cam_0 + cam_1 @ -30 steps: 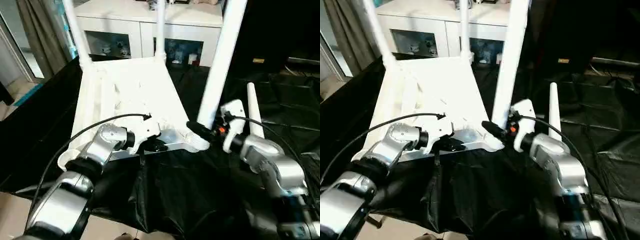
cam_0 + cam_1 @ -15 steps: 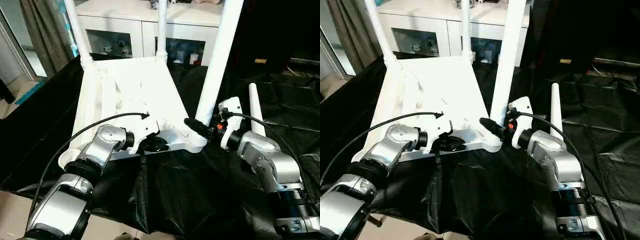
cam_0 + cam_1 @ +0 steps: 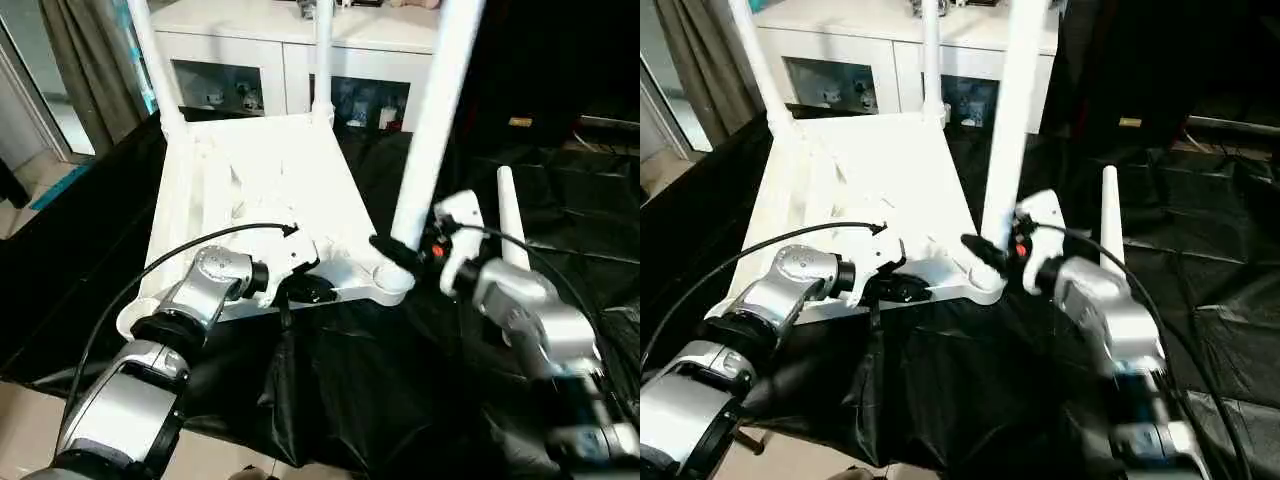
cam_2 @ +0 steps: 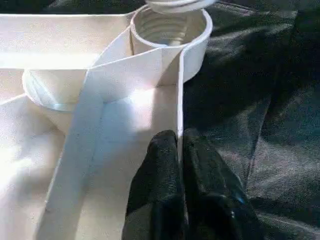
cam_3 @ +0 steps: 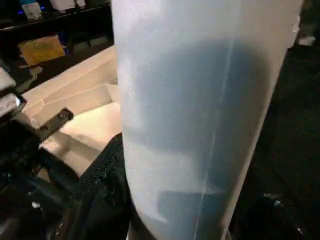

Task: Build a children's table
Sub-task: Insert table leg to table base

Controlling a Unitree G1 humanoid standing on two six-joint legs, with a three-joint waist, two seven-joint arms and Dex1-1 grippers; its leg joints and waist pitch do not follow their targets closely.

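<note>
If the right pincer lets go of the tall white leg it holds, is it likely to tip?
The leg is tall, slim and leaning, so it probably tips unless seated in its corner socket. Smooth plastic may slip in the right pincer. It looks stiff.

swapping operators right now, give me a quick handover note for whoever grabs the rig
Left hand: shut on the near rim of the upside-down table top, steadying it.
Right hand: on the third leg at the near right socket; grip not clear.
Done: two far legs standing in their sockets.
Left: seat the third leg, then fit the fourth leg, lying on the black sheet, into the near left socket.
</note>
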